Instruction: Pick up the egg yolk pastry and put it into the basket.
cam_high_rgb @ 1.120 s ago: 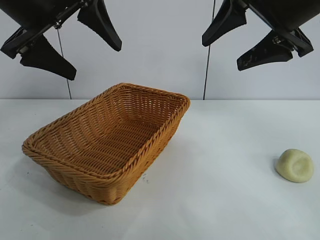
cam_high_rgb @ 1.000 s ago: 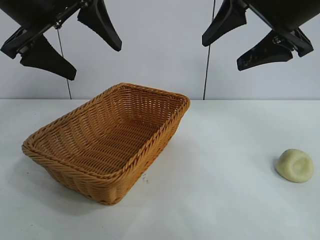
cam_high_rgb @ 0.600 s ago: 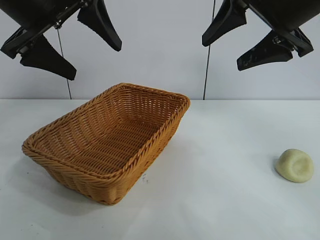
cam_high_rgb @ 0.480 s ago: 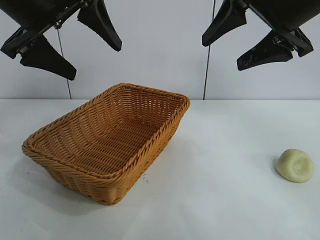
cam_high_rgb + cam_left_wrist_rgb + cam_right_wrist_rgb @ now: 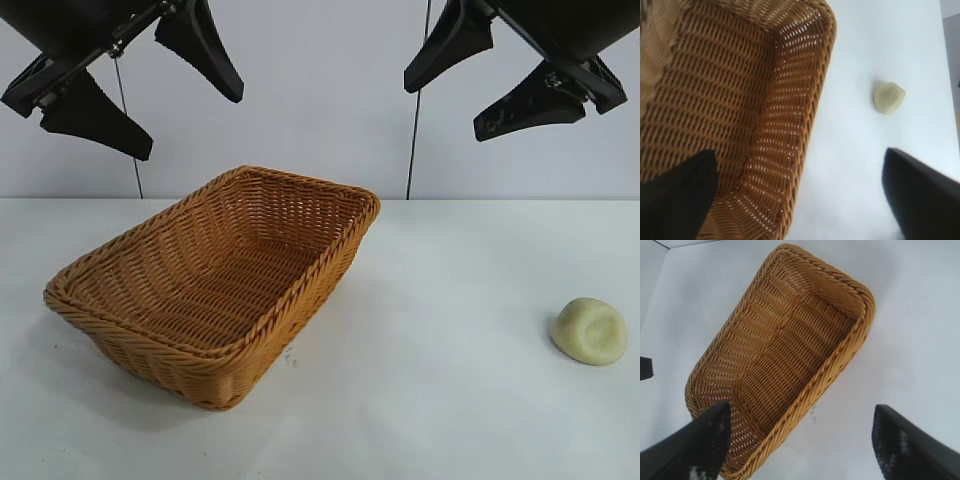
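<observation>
The egg yolk pastry (image 5: 590, 331), a small pale yellow dome with a dent, lies on the white table at the right; it also shows in the left wrist view as a pastry (image 5: 888, 97) beside the basket. The orange-tan wicker basket (image 5: 300, 283) sits left of centre and holds nothing; its braided rim (image 5: 815, 105) and woven wall (image 5: 835, 375) show in both wrist views. My left gripper (image 5: 145, 95) hangs open high above the basket's left end. My right gripper (image 5: 460, 95) hangs open high up, above the table between basket and pastry. Neither holds anything.
A white tabletop (image 5: 440, 380) stretches between basket and pastry, with a small dark speck (image 5: 290, 352) by the basket's near corner. A pale wall stands behind, with two thin dark cables (image 5: 413, 140) hanging down it.
</observation>
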You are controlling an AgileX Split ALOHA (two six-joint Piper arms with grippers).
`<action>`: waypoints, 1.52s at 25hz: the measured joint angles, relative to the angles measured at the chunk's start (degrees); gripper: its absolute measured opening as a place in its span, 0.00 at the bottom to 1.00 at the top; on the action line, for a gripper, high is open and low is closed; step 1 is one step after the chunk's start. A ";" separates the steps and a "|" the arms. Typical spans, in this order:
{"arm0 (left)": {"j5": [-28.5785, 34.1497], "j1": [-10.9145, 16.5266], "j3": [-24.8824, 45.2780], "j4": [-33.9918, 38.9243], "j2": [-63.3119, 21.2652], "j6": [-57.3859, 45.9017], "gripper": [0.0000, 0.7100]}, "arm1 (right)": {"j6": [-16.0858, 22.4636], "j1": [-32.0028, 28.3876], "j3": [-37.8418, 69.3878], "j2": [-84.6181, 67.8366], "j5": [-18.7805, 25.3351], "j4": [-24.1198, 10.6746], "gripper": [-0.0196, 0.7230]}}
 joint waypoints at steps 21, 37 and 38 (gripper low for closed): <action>2.60 0.00 12.28 5.49 -15.05 -20.60 0.91 | 0.00 0.00 0.00 0.00 0.00 0.00 0.78; 0.99 -9.36 18.02 25.21 -15.73 -63.42 0.91 | 0.00 0.00 0.00 0.00 -0.04 0.00 0.78; 0.45 -9.52 18.06 26.10 -14.75 -65.94 0.91 | 0.00 0.00 0.00 0.00 -0.04 0.00 0.78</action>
